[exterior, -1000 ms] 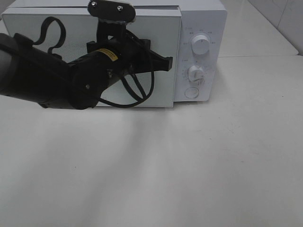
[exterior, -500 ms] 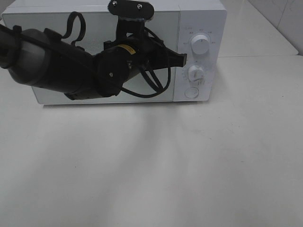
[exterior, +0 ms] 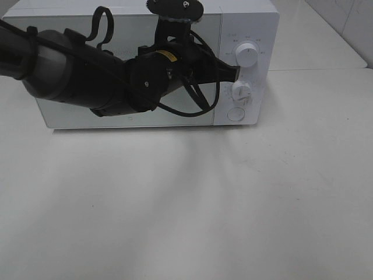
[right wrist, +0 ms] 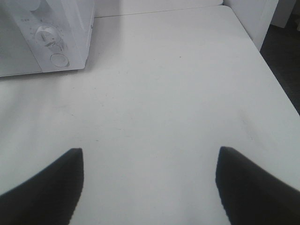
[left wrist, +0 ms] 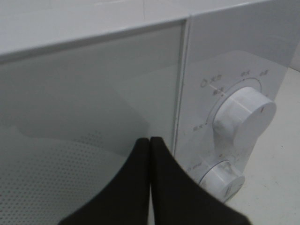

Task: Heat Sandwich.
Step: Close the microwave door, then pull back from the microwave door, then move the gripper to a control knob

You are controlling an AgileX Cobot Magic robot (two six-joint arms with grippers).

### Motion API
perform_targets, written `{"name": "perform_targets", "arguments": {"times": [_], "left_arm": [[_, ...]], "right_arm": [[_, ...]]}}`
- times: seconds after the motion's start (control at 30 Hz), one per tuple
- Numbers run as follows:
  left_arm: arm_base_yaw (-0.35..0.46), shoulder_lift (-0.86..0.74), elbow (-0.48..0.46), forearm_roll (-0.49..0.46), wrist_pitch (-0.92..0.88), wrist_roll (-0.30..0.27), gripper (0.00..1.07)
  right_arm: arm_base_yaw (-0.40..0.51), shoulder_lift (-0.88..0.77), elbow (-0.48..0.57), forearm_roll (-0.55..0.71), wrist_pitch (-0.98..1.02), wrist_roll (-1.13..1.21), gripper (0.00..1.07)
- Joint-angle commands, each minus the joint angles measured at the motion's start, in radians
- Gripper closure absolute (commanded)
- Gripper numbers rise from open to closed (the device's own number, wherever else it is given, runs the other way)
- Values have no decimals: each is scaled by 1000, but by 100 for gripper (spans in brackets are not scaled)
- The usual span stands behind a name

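The pale glass door (exterior: 64, 115) of the boxy white microwave (exterior: 259, 105) now lies flush with the front; a second ago it stood swung out towards the near side, with the black left arm pressing on it, and half a second ago it was already home; judged from that, the closing step is done and setting the heat is next.

The left gripper (exterior: 235, 73) has travelled right along the door since then; it is now at the door's right edge, level with the gap between the large white upper dial (exterior: 247, 55) and the smaller white lower dial (exterior: 242, 91); the round button (exterior: 235, 114) sits below both. In the left wrist view the left gripper (left wrist: 150, 140) has its black fingers pressed together with nothing between them, pointing at the seam beside the upper dial (left wrist: 243, 115) and lower dial (left wrist: 220, 180); whether it touches the panel I cannot tell.

The right gripper (right wrist: 150, 151) hangs with jaws spread wide and empty over the bare white table (exterior: 233, 204), well to the right of the microwave.

The sandwich appears in no view; I judge it to be inside, behind the shut door.
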Motion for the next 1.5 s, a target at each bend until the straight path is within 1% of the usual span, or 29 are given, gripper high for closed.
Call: {"name": "perform_targets", "arguments": {"times": [0.03, 0.33, 0.43, 0.5, 0.6, 0.63, 0.7, 0.77, 0.9, 0.93, 0.97, 1.03, 1.07, 1.1, 1.13, 1.23, 1.27, 1.3, 1.33, 1.4, 1.43, 1.47, 1.5], "left_arm": [[33, 6, -28, -78, -107, 0, 107], [30, 1, -28, -78, -100, 4, 107], [26, -8, -21, -78, -73, 29, 107], [25, -12, -15, -78, -73, 35, 107], [24, -55, 31, -79, -71, 35, 107], [24, -55, 31, -79, -71, 35, 107], [24, -86, 77, -86, -65, 34, 107], [24, -96, 88, -86, -56, 34, 107], [24, -171, 145, -85, 65, 34, 107], [24, -171, 145, -85, 65, 34, 107], [24, -198, 168, -82, 115, 34, 107], [24, -225, 184, -76, 189, 34, 99], [24, -240, 191, -68, 230, 34, 90], [24, -268, 203, -62, 299, 34, 69], [24, -268, 203, -62, 299, 34, 69], [24, -304, 204, -68, 414, 32, 28], [24, -326, 204, -69, 493, 32, 9], [24, -326, 204, -69, 493, 32, 9], [24, -337, 204, -69, 530, 33, 4], [24, -356, 204, -56, 581, 33, 6], [24, -371, 204, -30, 636, 33, 6], [24, -371, 204, -30, 636, 33, 6], [25, -380, 204, -7, 678, 33, 6]], "right_arm": [[-7, -28, 1, 5, -14, 9, 32], [-7, -28, 1, 5, -14, 9, 32], [-7, -28, 1, 5, -14, 9, 32], [-7, -28, 1, 5, -14, 9, 32], [-7, -28, 1, 5, -14, 9, 32], [-7, -28, 1, 5, -14, 9, 32], [-7, -28, 1, 5, -14, 9, 32], [-7, -28, 1, 5, -14, 9, 32], [-7, -28, 1, 5, -14, 9, 32], [-7, -28, 1, 5, -14, 9, 32], [-7, -28, 1, 5, -14, 9, 32], [-7, -28, 1, 5, -14, 9, 32], [-7, -28, 1, 5, -14, 9, 32], [-7, -28, 1, 5, -14, 9, 32], [-7, -28, 1, 5, -14, 9, 32], [-7, -28, 1, 5, -14, 9, 32], [-7, -28, 1, 5, -14, 9, 32], [-7, -28, 1, 5, -14, 9, 32], [-7, -28, 1, 5, -14, 9, 32], [-7, -28, 1, 5, -14, 9, 32], [-7, -28, 1, 5, -14, 9, 32], [-7, -28, 1, 5, -14, 9, 32], [-7, -28, 1, 5, -14, 9, 32]]}}
